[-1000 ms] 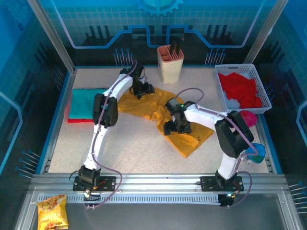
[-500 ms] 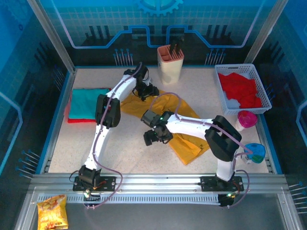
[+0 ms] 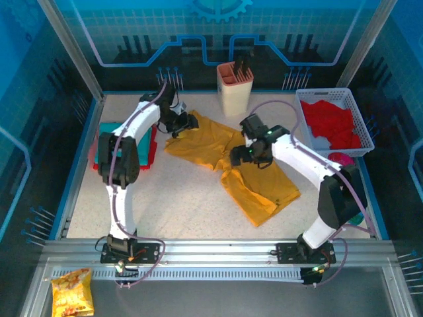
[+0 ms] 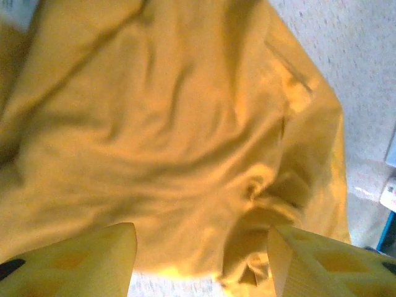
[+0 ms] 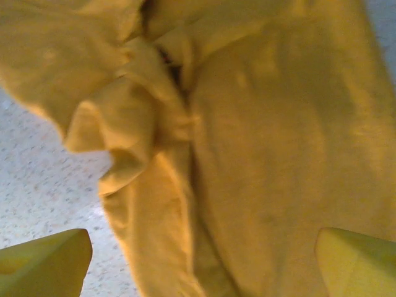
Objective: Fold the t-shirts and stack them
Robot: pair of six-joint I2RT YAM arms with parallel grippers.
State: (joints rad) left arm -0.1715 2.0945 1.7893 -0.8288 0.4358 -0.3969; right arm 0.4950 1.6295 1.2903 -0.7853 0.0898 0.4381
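A mustard-yellow t-shirt [image 3: 221,155] lies crumpled and partly spread in the middle of the table. My left gripper [image 3: 186,123] hovers at its far left corner; in the left wrist view its fingers [image 4: 80,260] stand apart with wrinkled yellow cloth [image 4: 173,136] below them, so the left gripper [image 4: 201,266] is open. My right gripper [image 3: 240,156] is over the shirt's middle, and the right wrist view shows that gripper [image 5: 201,266] wide open above a cloth fold [image 5: 148,136]. A teal t-shirt [image 3: 106,139] lies folded on a red one at the left, partly under my left arm. More red t-shirts [image 3: 330,122] fill a basket.
A white basket [image 3: 362,129] stands at the back right, with a pink cup [image 3: 340,160] in front of it. A beige utensil holder [image 3: 234,89] is at the back centre. A yellow-orange snack bag [image 3: 73,294] lies outside the near rail at the left.
My right arm swung out to the shirt's left side, then back right to its middle. My left arm swung left and now covers part of the teal stack. The yellow shirt lies spread wider.
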